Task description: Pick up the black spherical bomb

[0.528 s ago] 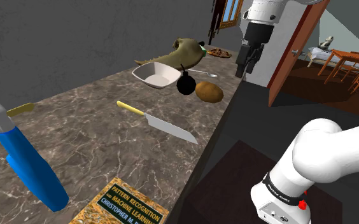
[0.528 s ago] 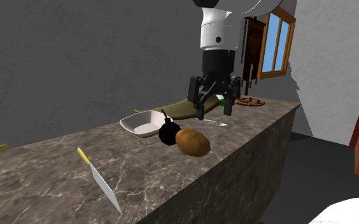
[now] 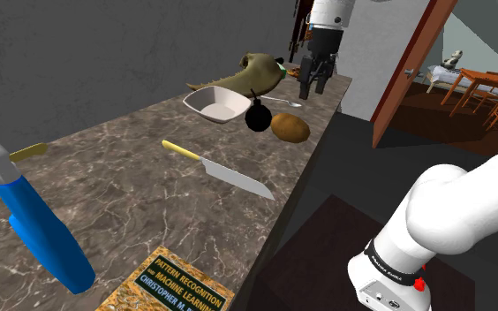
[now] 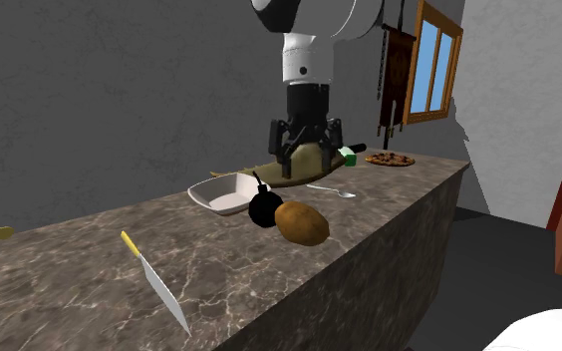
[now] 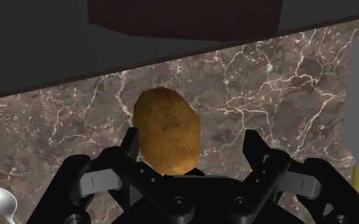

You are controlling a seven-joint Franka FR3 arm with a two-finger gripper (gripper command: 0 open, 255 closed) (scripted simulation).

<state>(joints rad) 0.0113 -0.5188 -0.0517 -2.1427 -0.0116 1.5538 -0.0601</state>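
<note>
A: Black bomb (image 3: 258, 117) sits near the marble counter's (image 3: 106, 168) far end, white dish (image 3: 216, 106) at its left in the shoulder view, brown potato (image 3: 290, 127) just beside at its right, by the stand-side edge.
B: Step?
A: Approach, probably. Gripper (image 3: 313, 88) hovers above, further right, fingers (image 5: 130, 143) wide apart, empty. Next: shift over the bomb, descend, close.
B: Unclear bits?
A: Wrist view, the hand's base hides most of the bomb. Bomb touching potato? Can't tell.
</note>
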